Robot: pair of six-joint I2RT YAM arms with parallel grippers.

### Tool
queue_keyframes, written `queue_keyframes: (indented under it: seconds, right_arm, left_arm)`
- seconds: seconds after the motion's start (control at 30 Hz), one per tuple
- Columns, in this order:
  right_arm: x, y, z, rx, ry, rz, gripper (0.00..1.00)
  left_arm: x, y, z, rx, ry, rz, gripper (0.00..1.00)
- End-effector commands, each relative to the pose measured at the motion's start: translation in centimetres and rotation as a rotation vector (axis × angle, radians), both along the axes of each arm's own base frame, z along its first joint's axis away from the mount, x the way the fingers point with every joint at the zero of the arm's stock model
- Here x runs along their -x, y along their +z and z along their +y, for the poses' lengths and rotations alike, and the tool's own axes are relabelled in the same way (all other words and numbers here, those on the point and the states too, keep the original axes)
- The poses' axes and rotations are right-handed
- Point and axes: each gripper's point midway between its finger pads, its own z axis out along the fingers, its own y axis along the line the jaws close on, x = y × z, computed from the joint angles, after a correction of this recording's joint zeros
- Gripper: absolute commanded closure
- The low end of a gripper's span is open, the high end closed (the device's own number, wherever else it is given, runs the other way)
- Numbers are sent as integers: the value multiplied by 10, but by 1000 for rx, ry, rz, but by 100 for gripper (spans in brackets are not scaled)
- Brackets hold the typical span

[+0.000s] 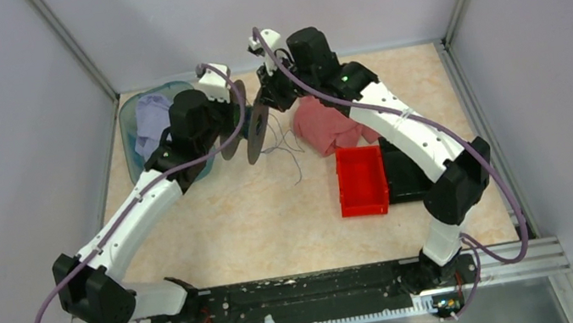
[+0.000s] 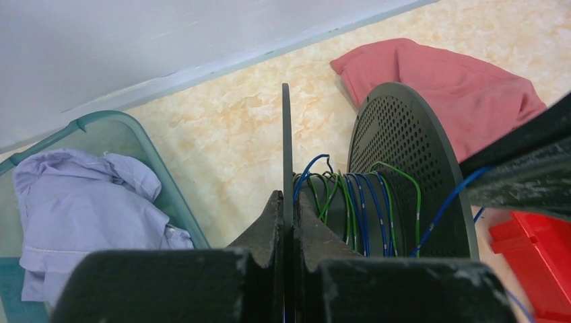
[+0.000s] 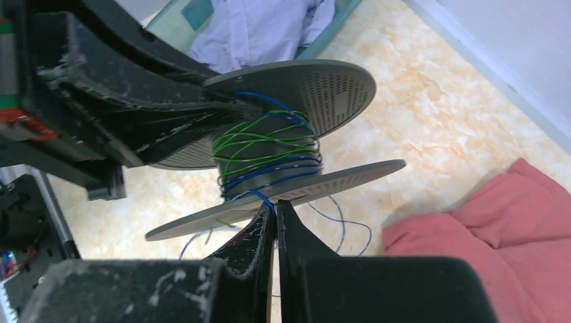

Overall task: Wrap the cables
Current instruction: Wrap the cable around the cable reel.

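From above, we see both arms meeting over the far middle of the table (image 1: 258, 226). The left gripper (image 1: 234, 133) and the right gripper (image 1: 265, 106) are at a black spool (image 1: 255, 134), which is held on edge above the tabletop. Thin cables (image 1: 288, 151) trail from it in loose curls onto the table, just beside a pink cloth (image 1: 327, 125). A red bin (image 1: 361, 180) sits nearer the arm bases. A teal basket (image 1: 125, 125) holding a lilac garment (image 1: 148, 118) stands at the far left.

On the left wrist camera, we look along the left gripper's fingers (image 2: 266, 225), which are clenched on the thin rim of one spool disc. Blue and green cables (image 2: 350, 205) are wound round the core between that disc and the perforated one beyond it. One blue strand runs off to the right.

On the right wrist camera, we find the right gripper's fingers (image 3: 259, 232) pressed almost together, pinching a blue strand just below the edge of the lower disc. Green and blue turns ring the core above, and loose strands lie on the table underneath.
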Motion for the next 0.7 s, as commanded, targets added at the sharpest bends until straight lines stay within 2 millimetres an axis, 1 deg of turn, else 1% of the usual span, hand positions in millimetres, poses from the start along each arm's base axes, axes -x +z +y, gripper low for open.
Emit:
queue_keyframes:
  seconds: [0.0, 0.2, 0.33, 0.67]
  right_arm:
    - [-36, 31, -26, -3, -157, -139, 96]
    - [-50, 15, -39, 26, -201, -134, 91]
    - [-56, 3, -45, 26, -208, -108, 90]
    - [-61, -41, -55, 29, -203, -12, 89]
  left_arm:
    - [11, 24, -2, 40, -49, -47, 100]
    - [15, 28, -5, 52, -74, -45, 100]
    - [17, 30, -7, 62, -85, -39, 100]
    - [20, 40, -8, 95, -99, -31, 100]
